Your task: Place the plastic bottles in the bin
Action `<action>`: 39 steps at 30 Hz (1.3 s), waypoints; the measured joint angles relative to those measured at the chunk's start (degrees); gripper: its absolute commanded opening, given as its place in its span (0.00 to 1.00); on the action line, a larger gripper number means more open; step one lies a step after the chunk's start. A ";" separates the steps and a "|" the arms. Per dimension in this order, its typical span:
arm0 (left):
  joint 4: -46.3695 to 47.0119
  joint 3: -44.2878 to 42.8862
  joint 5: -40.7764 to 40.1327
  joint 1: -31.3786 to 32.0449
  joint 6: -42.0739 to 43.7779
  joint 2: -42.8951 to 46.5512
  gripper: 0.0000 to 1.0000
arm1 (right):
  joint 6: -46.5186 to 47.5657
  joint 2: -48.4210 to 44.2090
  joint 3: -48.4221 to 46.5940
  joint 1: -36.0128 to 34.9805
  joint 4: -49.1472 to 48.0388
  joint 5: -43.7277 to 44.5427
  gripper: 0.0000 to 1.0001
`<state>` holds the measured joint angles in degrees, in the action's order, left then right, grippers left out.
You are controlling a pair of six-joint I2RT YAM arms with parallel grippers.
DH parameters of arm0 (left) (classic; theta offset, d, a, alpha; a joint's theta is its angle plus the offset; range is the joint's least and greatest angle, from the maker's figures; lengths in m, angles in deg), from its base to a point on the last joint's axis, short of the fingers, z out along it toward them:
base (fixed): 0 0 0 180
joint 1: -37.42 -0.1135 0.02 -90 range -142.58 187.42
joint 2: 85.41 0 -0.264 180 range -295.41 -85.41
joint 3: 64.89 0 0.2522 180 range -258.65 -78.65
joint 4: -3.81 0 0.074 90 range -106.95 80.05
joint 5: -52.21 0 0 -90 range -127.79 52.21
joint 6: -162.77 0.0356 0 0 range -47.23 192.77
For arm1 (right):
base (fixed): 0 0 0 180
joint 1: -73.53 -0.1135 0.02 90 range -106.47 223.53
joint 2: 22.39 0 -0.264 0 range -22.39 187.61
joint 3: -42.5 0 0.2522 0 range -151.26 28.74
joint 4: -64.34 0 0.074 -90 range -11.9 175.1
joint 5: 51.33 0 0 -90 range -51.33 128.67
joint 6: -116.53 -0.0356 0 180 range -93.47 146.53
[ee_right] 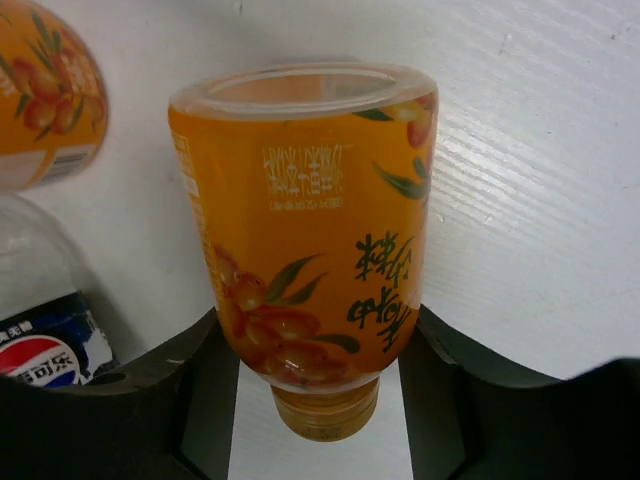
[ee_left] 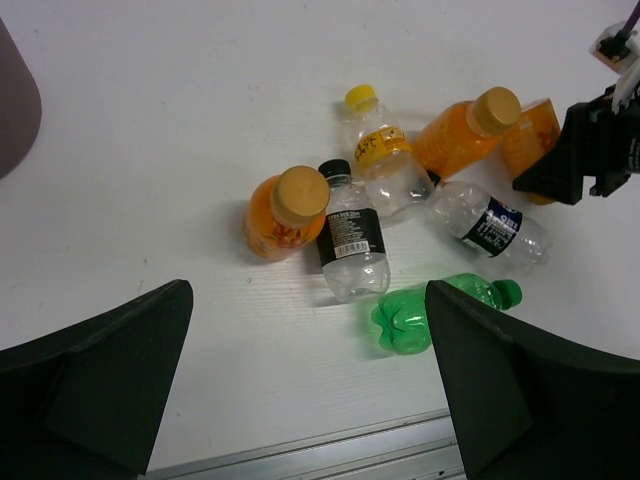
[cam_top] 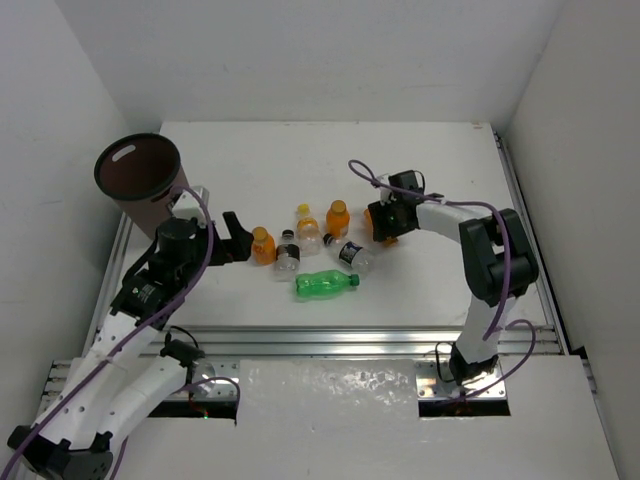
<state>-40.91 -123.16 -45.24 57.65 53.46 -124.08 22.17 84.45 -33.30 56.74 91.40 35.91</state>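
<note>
Straddling the empty orange-labelled bottle (ee_right: 310, 220) near its cap, the right claw (ee_right: 318, 340) stands half-open; hold unclear. Likely stiff, light, slick: grip mid-body.

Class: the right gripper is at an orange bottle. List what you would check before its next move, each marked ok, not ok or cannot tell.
1. The orange bottle lies between the fingers of the right gripper: ok.
2. Grip firm: cannot tell.
3. The bin upright, mouth open: ok.
4. The left gripper open, empty: ok.
5. Route to bin free of the left arm: cannot tell.
</note>
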 measured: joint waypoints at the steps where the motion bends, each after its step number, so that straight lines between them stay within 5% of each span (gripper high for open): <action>1: -0.02 0.00 -0.02 0.00 0.00 -0.11 1.00 | 0.13 0.20 -0.15 0.28 -0.33 -0.61 0.40; 6: -0.11 -0.28 0.55 0.00 0.00 -0.11 1.00 | -0.72 -3.15 2.25 1.68 -2.45 -0.96 0.30; 12: 1.70 -7.85 10.84 0.02 -1.62 -4.87 1.00 | -3.50 -22.60 5.16 1.70 -0.15 -1.99 0.30; 18: 14.12 -17.55 26.23 6.75 -7.34 -17.33 1.00 | -12.83 -38.56 5.31 1.40 -4.04 -22.88 0.32; 23: 18.67 -25.46 28.13 15.85 -9.44 -28.85 1.00 | -21.57 -41.59 8.20 -2.60 -10.73 -38.38 0.31; 29: 20.39 -26.82 27.06 17.55 -10.97 -32.81 0.97 | -25.31 -43.10 8.37 -8.15 -12.92 -46.18 0.31; 33: 22.45 -27.21 27.82 18.45 -11.91 -33.24 0.63 | -26.82 -44.28 8.76 -8.15 -13.92 -47.25 0.34; 35: 23.71 -27.45 28.94 18.75 -12.41 -33.33 0.31 | -27.45 -44.57 8.94 -8.15 -14.43 -47.52 0.39; 36: 23.87 -27.54 28.98 18.84 -12.44 -33.33 0.15 | -27.67 -44.70 9.01 -8.13 -14.84 -47.41 0.48; 38: 23.69 -27.96 28.79 18.84 -12.70 -33.35 0.05 | -28.26 -45.03 9.22 -8.09 -15.67 -47.45 0.71; 39: 23.08 -28.48 28.26 18.84 -12.72 -33.40 0.03 | -28.68 -45.22 9.46 -8.09 -16.41 -47.45 0.97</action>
<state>-17.83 -151.64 -16.97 76.49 40.74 -157.48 -6.51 39.23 -23.84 48.65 74.99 -11.54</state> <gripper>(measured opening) 0.602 0.602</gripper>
